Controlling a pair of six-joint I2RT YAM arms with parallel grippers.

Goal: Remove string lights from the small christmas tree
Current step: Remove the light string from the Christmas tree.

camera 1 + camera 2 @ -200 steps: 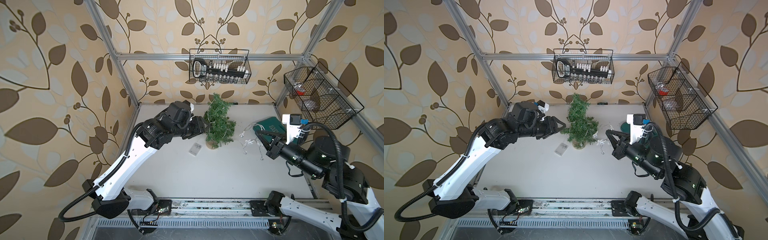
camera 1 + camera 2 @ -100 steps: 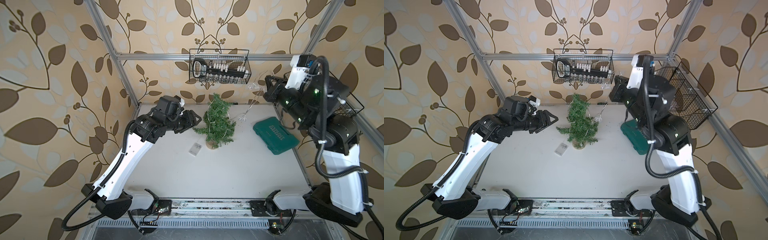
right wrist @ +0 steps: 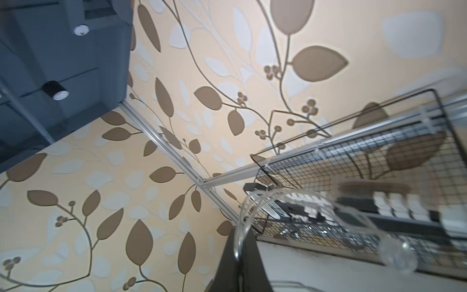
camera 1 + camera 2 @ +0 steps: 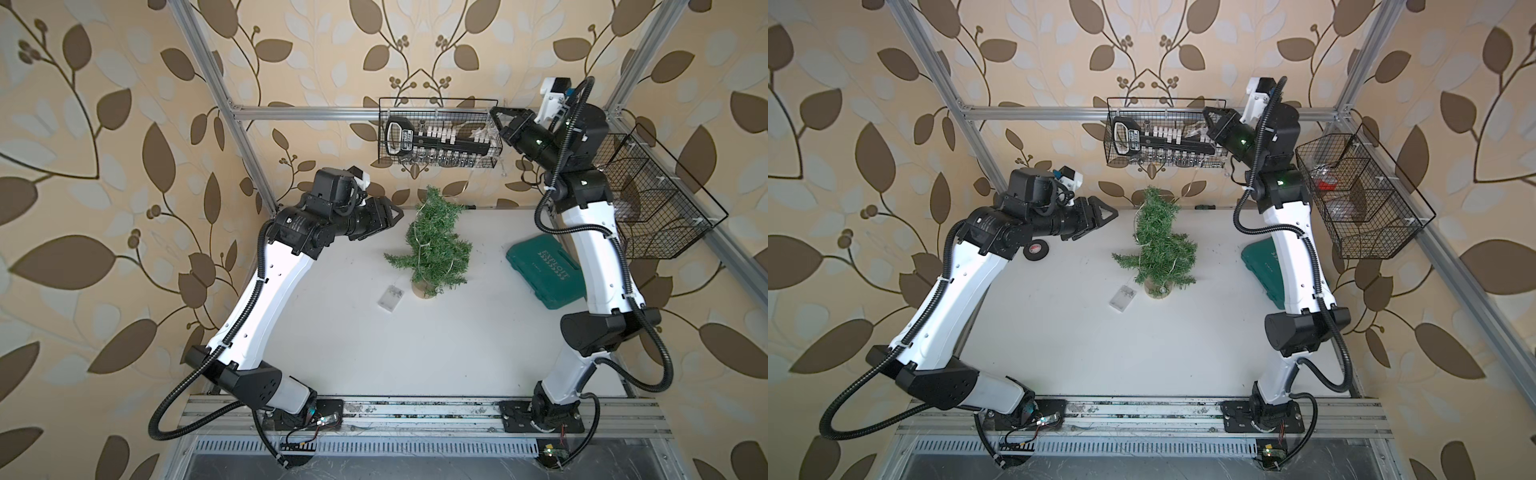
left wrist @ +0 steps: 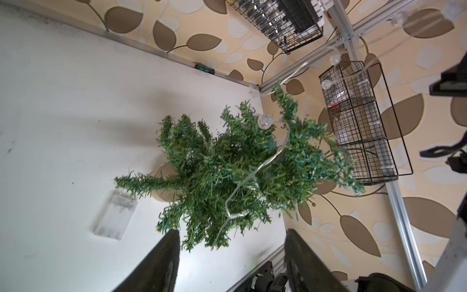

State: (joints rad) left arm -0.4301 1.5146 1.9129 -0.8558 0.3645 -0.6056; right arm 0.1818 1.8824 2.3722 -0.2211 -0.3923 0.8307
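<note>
Right pincer [image 3: 240,265]: clenched on the string lights [image 3: 243,209], way up high by the wire basket [image 4: 436,99].
Left pincer [image 5: 232,235]: wide apart with nothing in it, just beside the small christmas tree [image 5: 227,164].
Lights: some wire goes up from the treetop and some winds through the branches. The battery box [image 5: 115,216] lies on the table [image 4: 374,353] by the base.
Do it well: I think the open one should hold the tree down. Then pull slowly, so nothing tips.
</note>
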